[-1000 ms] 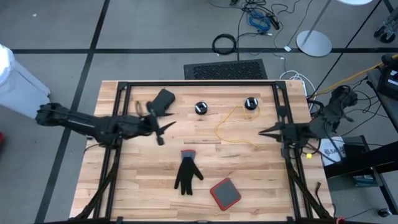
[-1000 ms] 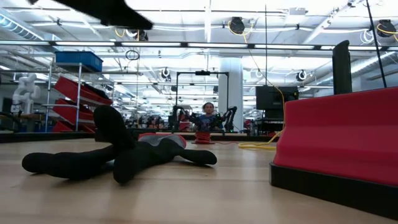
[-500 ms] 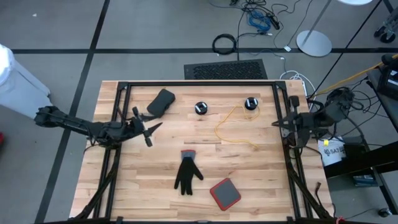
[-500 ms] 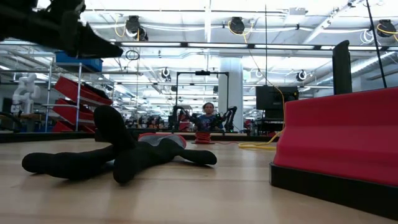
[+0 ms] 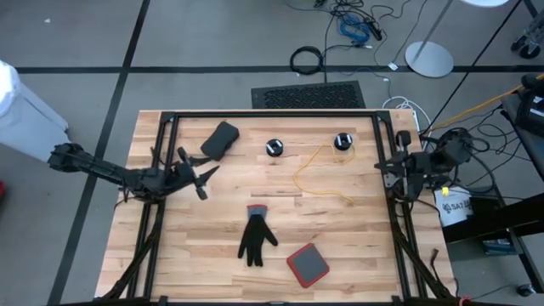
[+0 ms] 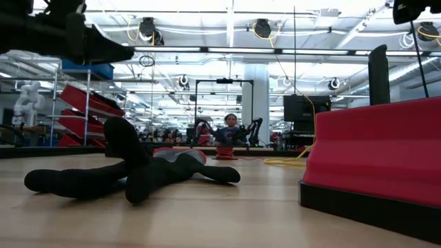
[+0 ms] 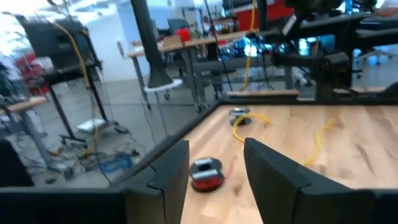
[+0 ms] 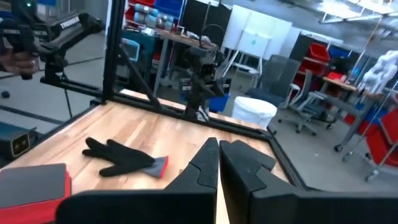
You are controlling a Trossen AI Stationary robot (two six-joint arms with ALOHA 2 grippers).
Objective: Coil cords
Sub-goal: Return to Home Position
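Note:
Two small black round pucks (image 5: pixel 274 148) (image 5: pixel 342 141) sit on the far part of the wooden table. A thin yellow cord (image 5: pixel 303 175) runs from the right puck and lies in a loose loop on the boards. In the left wrist view the nearer puck (image 7: pixel 206 173) shows a red part, and the farther puck (image 7: pixel 239 114) shows the yellow cord (image 7: pixel 247 124). My left gripper (image 5: pixel 204 175) hangs open over the table's left part, clear of everything. My right gripper (image 5: pixel 380 164) is shut at the right frame rail, holding nothing.
A black glove (image 5: pixel 255 236) lies flat near the table's middle. A grey-topped red pad (image 5: pixel 307 264) lies near the front edge and a black pouch (image 5: pixel 219 139) at the far left. Black frame rails (image 5: pixel 389 144) border the table on both sides.
My left gripper has drawn back toward the table's left edge and sunk lower, staying open. My right gripper has pulled back toward the right edge, still high above the table, staying shut. The cord and pucks have not moved.

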